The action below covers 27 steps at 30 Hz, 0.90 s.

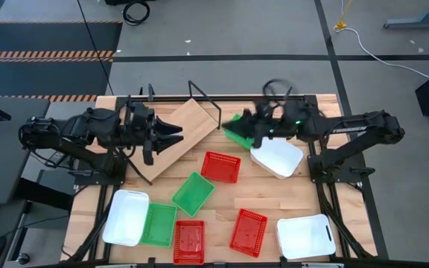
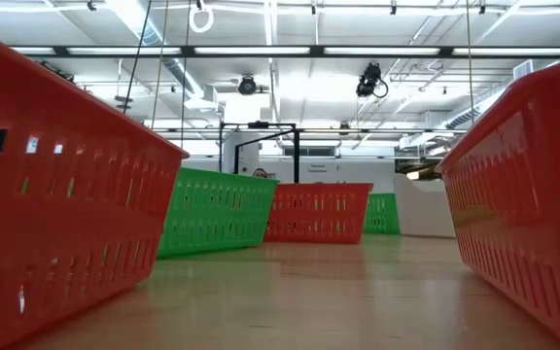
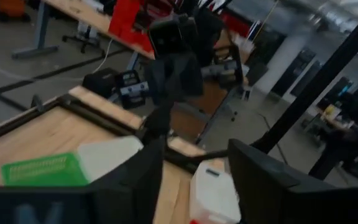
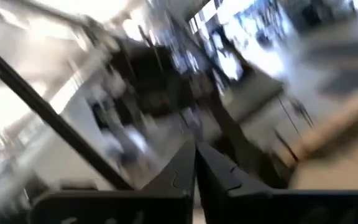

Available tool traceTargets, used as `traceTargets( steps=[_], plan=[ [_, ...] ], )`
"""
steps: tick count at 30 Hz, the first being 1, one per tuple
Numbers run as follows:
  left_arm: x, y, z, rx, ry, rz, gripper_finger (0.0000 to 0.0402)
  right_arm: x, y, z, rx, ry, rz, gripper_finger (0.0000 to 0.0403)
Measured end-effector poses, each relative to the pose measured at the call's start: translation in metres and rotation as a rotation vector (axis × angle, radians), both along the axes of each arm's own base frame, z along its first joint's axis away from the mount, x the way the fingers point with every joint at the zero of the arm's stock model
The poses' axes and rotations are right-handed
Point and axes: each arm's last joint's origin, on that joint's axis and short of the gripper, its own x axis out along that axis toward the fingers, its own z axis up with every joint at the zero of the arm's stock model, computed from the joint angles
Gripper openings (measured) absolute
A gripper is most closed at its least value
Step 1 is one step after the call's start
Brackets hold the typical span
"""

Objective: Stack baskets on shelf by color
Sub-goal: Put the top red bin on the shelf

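On the wooden bench [image 1: 222, 201], the left gripper [image 1: 176, 137] sits at about 10 o'clock, its jaws released and spread just over the edge of the long light-wood shelf with black wire ends [image 1: 171, 145], which lies tilted diagonally from 12 o'clock down toward 9 o'clock. At 7 o'clock a rounded white plastic basket [image 1: 126, 217] lies touching a green mesh basket [image 1: 159, 224], with a red mesh basket [image 1: 189, 241] just beside that at 6 o'clock. Nearer the middle rest a second green mesh basket [image 1: 193, 193] and a second red mesh basket [image 1: 220, 167], close together. A third red mesh basket [image 1: 249, 231] lies at 5 o'clock. At 1 o'clock the right gripper [image 1: 250, 134] has its jaws clenched; whether they hold the third green mesh basket [image 1: 238, 132] below them cannot be told. That basket is tipped against a second white basket [image 1: 277, 157]. A third white basket [image 1: 306, 236] lies at 4 o'clock.
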Motion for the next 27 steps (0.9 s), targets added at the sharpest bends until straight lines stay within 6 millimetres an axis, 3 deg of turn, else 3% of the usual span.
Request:
traceTargets(
  steps=[5,12,16,19,27],
  plan=[
    [-0.002,0.002,-0.012,-0.021,0.111,0.062,0.0239,-0.002,0.002,-0.040,-0.102,0.384,0.109,0.0068],
    [0.001,0.003,-0.018,-0.069,0.148,0.126,0.0253,-0.013,0.002,-0.079,-0.123,0.794,0.126,0.0181],
    [0.007,0.006,-0.023,-0.059,0.184,0.155,0.0248,-0.013,-0.001,-0.099,0.046,0.973,-0.056,0.0243],
    [0.013,0.010,-0.027,-0.062,0.201,0.182,0.0248,-0.004,0.000,-0.109,0.233,1.002,-0.112,0.0275],
    [0.015,0.015,-0.031,-0.030,0.246,0.197,0.0247,0.024,0.017,-0.156,0.540,1.165,-0.149,0.0280]
  ],
)
